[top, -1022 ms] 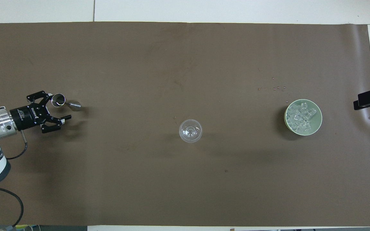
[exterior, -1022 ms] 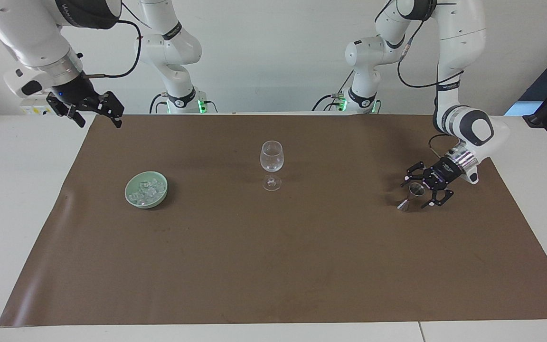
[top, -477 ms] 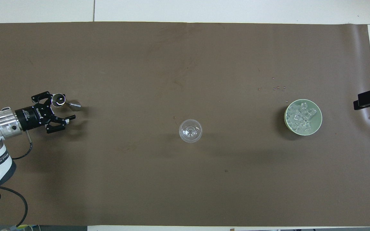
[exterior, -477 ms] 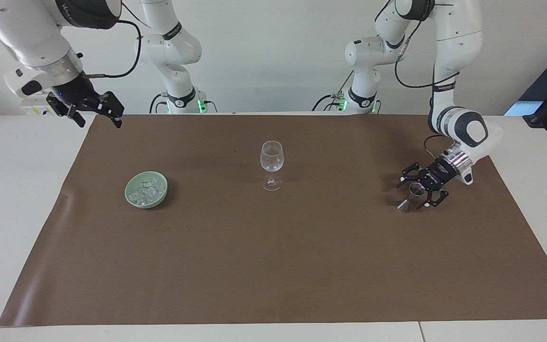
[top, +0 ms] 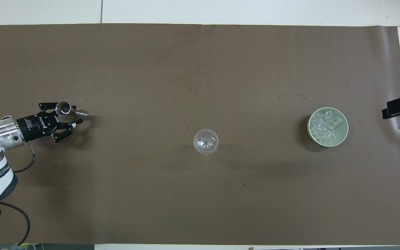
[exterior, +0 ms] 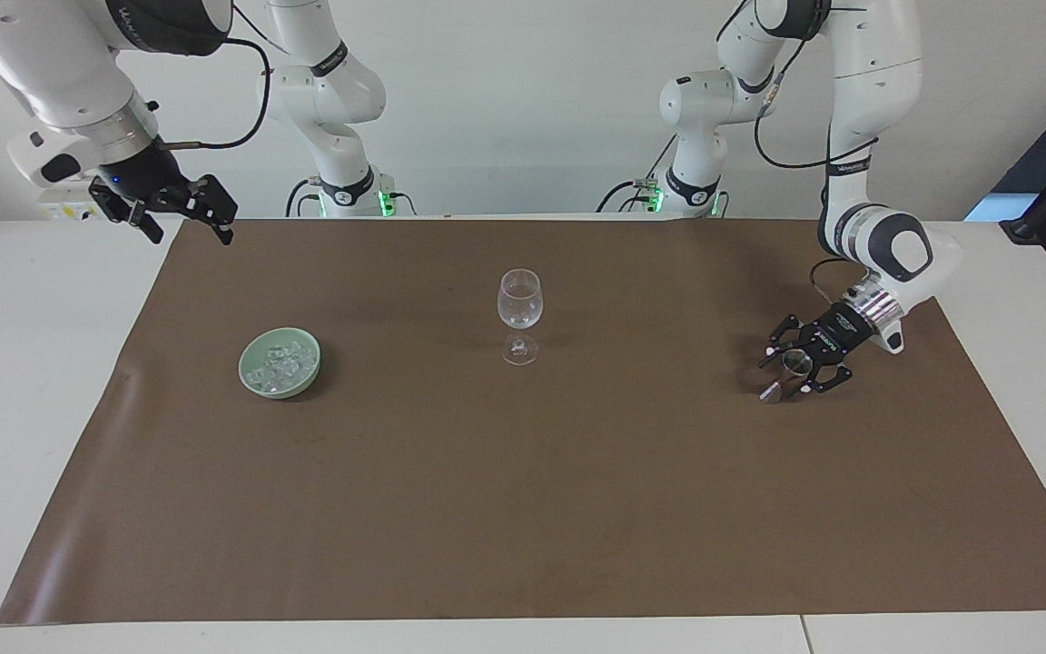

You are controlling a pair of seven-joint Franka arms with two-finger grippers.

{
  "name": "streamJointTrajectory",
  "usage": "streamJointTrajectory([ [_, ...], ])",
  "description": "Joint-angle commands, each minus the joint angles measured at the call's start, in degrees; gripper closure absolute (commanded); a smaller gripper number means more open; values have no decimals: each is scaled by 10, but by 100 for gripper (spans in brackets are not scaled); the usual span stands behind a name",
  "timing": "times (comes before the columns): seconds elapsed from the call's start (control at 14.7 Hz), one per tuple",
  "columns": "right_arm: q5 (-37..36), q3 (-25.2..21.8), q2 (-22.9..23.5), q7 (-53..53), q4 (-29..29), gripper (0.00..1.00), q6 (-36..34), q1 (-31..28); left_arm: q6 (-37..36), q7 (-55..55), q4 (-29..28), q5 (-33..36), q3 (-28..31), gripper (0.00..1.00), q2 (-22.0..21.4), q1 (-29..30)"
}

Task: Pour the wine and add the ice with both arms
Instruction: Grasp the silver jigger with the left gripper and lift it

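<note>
Though overhead crops it, right end effector (exterior: pixel 180 212) hovers.

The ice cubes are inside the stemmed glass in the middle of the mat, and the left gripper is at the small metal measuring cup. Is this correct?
Not quite. The ice lies heaped in the green bowl, toward the right arm's end of the table; the stemmed glass holds no cubes, as the overhead view shows. The rest stands: the left gripper is at the small metal measuring cup.
</note>
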Motion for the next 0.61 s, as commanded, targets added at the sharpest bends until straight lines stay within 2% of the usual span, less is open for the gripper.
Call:
streamJointTrajectory([
  [0.0, 0, 3, -5, -11, -4, 0, -6, -4, 12, 9, -7, -14, 2, 100, -8, -7],
  [0.27, 0, 3, -6, -10, -4, 0, -7, -4, 5, 3, -7, -18, 2, 100, -17, -2],
  [0.54, 0, 3, -6, -11, -4, 0, -6, -4, -1, -44, -8, -18, 3, 100, -60, -10],
])
